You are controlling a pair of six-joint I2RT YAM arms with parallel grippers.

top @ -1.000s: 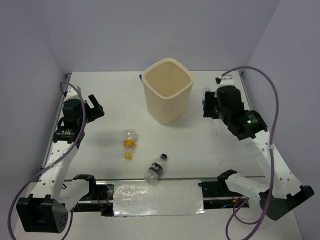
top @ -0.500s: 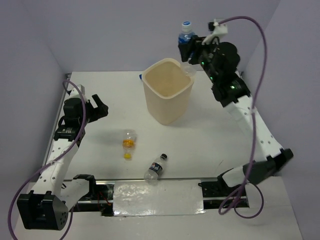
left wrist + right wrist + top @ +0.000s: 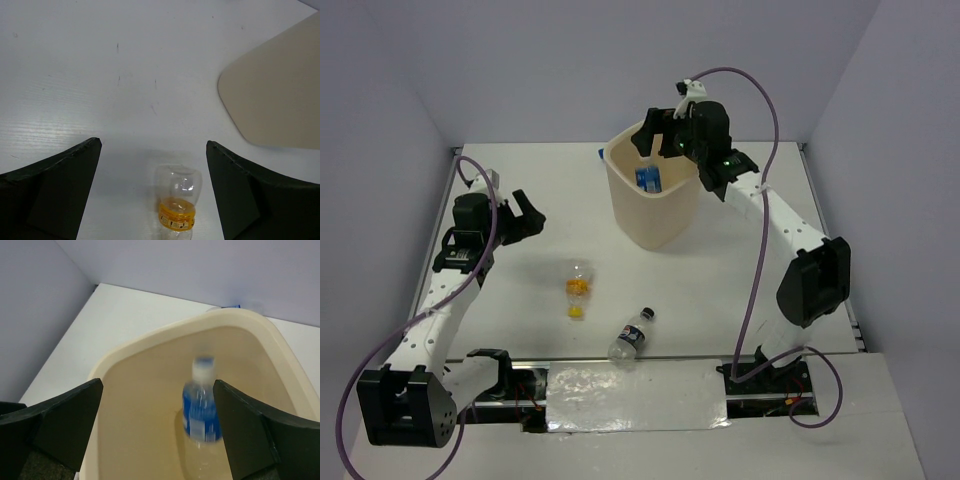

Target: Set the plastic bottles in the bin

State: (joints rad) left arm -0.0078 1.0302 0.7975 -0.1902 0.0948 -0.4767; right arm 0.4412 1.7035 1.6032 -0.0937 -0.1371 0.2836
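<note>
Right gripper (image 3: 159,426), released, hangs above the bin (image 3: 656,226); blue bottle (image 3: 201,407) inside, beneath it. Left gripper (image 3: 152,196) gapes, orange bottle (image 3: 177,201) just ahead.

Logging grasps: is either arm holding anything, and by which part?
Nothing is held. The right gripper has open jaws over the bin, the blue bottle loose inside it; the left gripper has open jaws clear of the orange bottle.

Blurred — the blue-labelled bottle (image 3: 202,405); cut off at lower edge — the orange-labelled bottle (image 3: 177,205).
</note>
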